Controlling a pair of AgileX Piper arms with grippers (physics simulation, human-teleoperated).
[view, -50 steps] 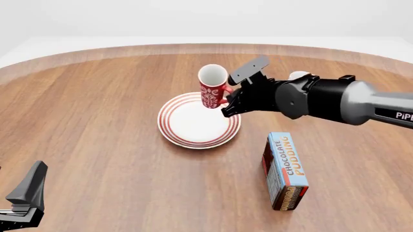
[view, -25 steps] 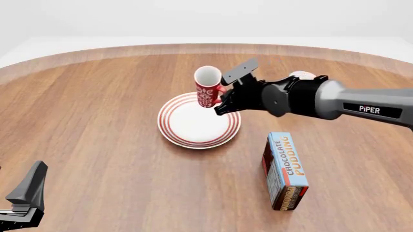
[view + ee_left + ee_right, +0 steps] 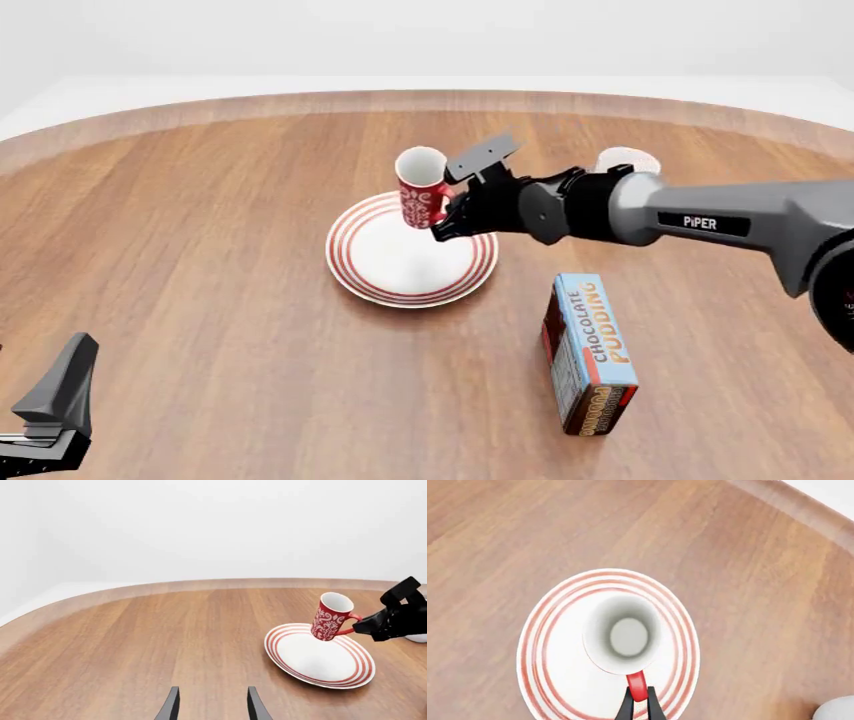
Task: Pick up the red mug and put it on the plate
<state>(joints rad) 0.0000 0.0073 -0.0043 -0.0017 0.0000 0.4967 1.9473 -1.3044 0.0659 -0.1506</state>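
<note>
The red mug (image 3: 422, 190), red with a white pattern, hangs slightly tilted just above the far part of the plate (image 3: 380, 275), a white plate with red rings. My right gripper (image 3: 450, 212) is shut on the mug's red handle. In the right wrist view I look down into the mug (image 3: 624, 635) over the plate (image 3: 550, 672), with the gripper (image 3: 639, 707) pinching the handle. The left wrist view shows the mug (image 3: 330, 617), the plate (image 3: 320, 662) and the right gripper (image 3: 363, 625). My left gripper (image 3: 54, 405) (image 3: 212, 707) is open and empty at the near left.
A chocolate pudding box (image 3: 589, 352) stands near right of the plate. A plain white mug (image 3: 627, 160) sits behind my right arm, partly hidden; it also shows at the edge of the right wrist view (image 3: 835, 711).
My right gripper has carried the red mug to the left and a little lower, over the plate's far part. The left arm has not moved.
</note>
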